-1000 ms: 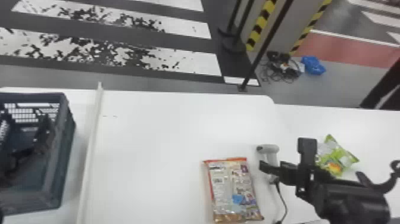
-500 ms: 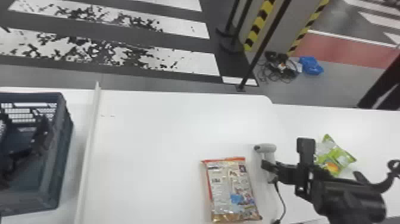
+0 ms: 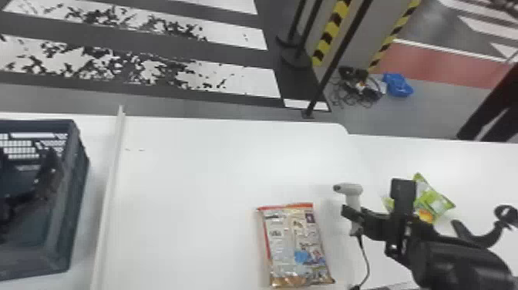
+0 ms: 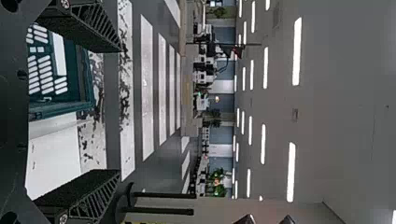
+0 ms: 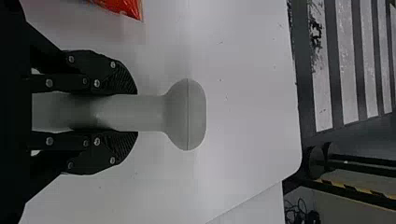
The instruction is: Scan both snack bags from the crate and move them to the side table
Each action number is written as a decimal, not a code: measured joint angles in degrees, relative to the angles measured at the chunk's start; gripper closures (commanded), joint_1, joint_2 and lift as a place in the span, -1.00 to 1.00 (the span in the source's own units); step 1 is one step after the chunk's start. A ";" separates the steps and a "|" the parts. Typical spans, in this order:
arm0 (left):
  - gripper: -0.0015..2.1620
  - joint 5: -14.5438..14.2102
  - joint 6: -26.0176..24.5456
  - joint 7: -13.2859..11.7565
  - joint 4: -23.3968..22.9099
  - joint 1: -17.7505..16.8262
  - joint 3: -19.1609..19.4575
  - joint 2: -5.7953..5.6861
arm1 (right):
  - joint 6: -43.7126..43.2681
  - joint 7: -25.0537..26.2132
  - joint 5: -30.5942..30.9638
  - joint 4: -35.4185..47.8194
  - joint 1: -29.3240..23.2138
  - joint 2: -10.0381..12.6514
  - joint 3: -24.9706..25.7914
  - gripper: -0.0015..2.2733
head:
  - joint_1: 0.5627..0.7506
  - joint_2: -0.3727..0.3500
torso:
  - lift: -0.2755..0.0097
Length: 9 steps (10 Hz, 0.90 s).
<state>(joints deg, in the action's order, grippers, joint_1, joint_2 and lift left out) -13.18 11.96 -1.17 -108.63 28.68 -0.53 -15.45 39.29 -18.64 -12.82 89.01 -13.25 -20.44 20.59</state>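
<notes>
In the head view, my right gripper [image 3: 352, 218] is at the handle of the pale grey scanner [image 3: 348, 189], just right of the red-edged snack bag [image 3: 295, 243], which lies flat on the white table. The right wrist view has the right gripper [image 5: 135, 113] shut on the handle of the scanner [image 5: 187, 114], a finger on each side. A green snack bag [image 3: 435, 202] rests on the side table, partly behind the right arm. At the far left, my left gripper [image 3: 48, 175] is over the dark crate [image 3: 79, 169]. Its fingers stand apart in the left wrist view, the left gripper [image 4: 120, 111] holding nothing.
A raised white strip [image 3: 110, 185] separates the crate from the middle of the table [image 3: 212, 162]. The scanner's black cable [image 3: 364, 262] runs down to the front edge. Black posts and a blue bag [image 3: 397, 85] are on the floor beyond.
The scanner has shifted slightly to the right, away from the red-edged bag, together with my right gripper. The whole head view has drifted a little. The left gripper looks unchanged over the crate.
</notes>
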 measured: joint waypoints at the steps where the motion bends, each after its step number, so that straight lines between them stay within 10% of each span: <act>1: -0.94 0.00 0.02 -0.01 0.10 -0.15 -0.09 -0.09 | 3.05 1.59 -0.52 5.76 -2.67 1.31 1.03 0.97 | 0.41 -0.76 | 0.73; 9: -0.94 -1.30 1.74 -0.31 2.29 -1.76 -0.87 -0.66 | 13.66 7.57 -1.27 37.16 -21.00 12.02 1.61 0.97 | 0.41 -0.49 | 0.73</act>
<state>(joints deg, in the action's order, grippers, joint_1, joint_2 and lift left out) -14.48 13.70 -1.47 -106.34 26.92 -1.40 -16.10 52.95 -11.07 -14.09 126.17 -34.25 -8.42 22.20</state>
